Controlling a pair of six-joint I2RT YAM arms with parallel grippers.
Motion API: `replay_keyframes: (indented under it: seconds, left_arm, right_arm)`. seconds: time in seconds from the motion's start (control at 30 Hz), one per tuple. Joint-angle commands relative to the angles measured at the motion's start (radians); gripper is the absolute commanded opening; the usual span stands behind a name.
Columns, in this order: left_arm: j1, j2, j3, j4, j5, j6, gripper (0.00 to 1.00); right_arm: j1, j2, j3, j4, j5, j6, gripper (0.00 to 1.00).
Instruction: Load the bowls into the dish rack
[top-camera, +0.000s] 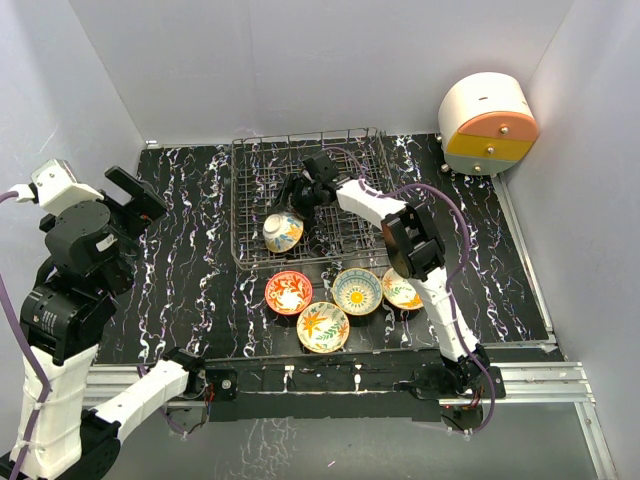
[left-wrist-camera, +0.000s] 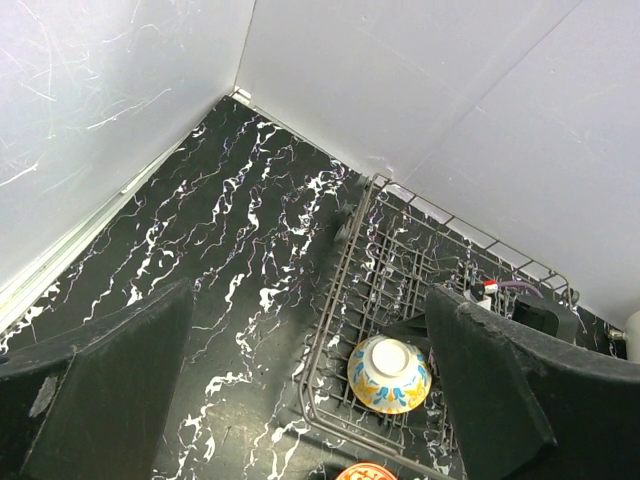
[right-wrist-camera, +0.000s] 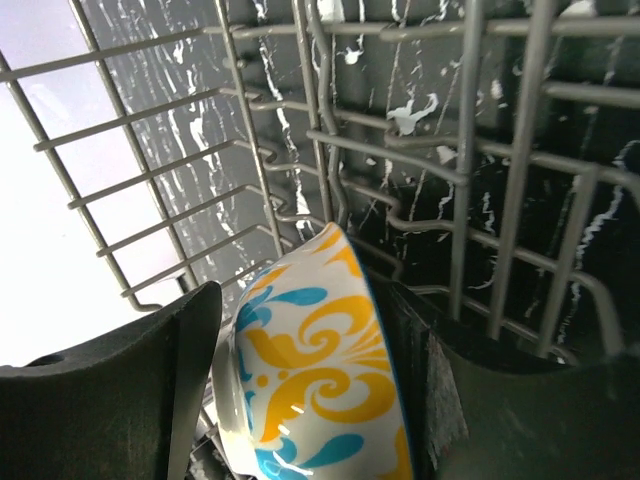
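Marbled black table (top-camera: 190, 250) bears the dish rack (top-camera: 240, 200); right gripper (top-camera: 288, 208) brackets the blue-yellow bowl (top-camera: 283, 233), stood edgewise for the tines (right-wrist-camera: 465, 200), grip unclear; left gripper (left-wrist-camera: 305, 390) gapes wide.

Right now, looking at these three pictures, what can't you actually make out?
- Right wrist view: whether the right gripper grips the blue-orange bowl or only flanks it; the frame edge cuts off its lower part.
- Top view: the right arm hides part of the cream-green bowl.
- Left wrist view: the bottom edge cuts off the red bowl; only a sliver shows.
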Motion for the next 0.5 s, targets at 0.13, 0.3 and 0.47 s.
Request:
replay_keyframes:
  seconds: [0.13,0.3,0.47]
  left_arm:
    - [-0.005,0.006,-0.011,0.027,-0.008,0.018,0.97]
    - [-0.005,0.007,-0.014,0.022,-0.006,0.018,0.97]
    - [-0.005,0.006,-0.013,0.018,-0.004,0.011,0.97]
  right_arm:
    - [0.014,-0.020,0.098,-0.189,0.137,-0.215,0.66]
    - [0.014,-0.042,0.039,-0.136,0.114,-0.226,0.70]
    - [0.010,-0.064,-0.042,0.052,-0.013,-0.152,0.49]
